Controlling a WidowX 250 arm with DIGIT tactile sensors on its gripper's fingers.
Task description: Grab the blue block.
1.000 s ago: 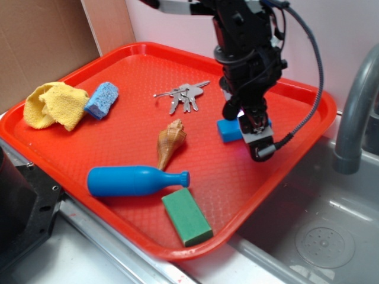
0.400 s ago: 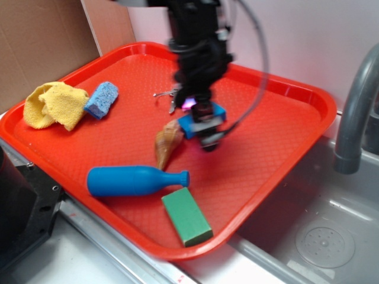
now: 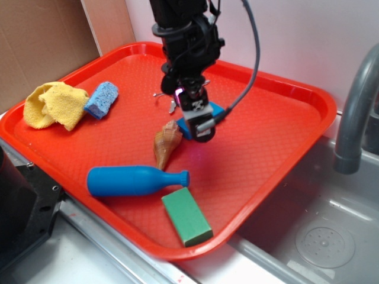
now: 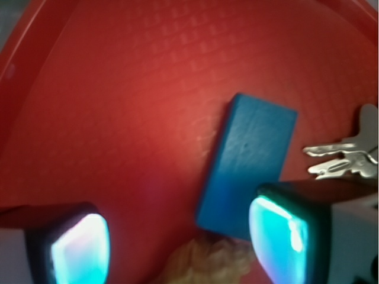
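The blue block (image 3: 218,110) lies flat on the red tray (image 3: 266,148), mostly hidden in the exterior view by my gripper (image 3: 201,127) hovering right over it. In the wrist view the blue block (image 4: 249,165) stretches away from my right fingertip (image 4: 284,239), its near corner beside and partly under that finger. My gripper (image 4: 177,245) is open, with mostly bare tray between the fingers and nothing held. The left fingertip (image 4: 77,248) stands well clear of the block.
A tan shell (image 3: 169,142) touches the block's near end, and the shell (image 4: 207,263) shows between my fingers. Keys (image 4: 343,157) lie just beyond the block. A blue bottle toy (image 3: 130,180), green block (image 3: 186,216), light-blue sponge (image 3: 102,99) and yellow cloth (image 3: 53,105) share the tray. A grey faucet (image 3: 355,118) stands at the right.
My gripper has swung left from the tray's right side toward the keys and shell. The blue block now lies further left, against the shell.
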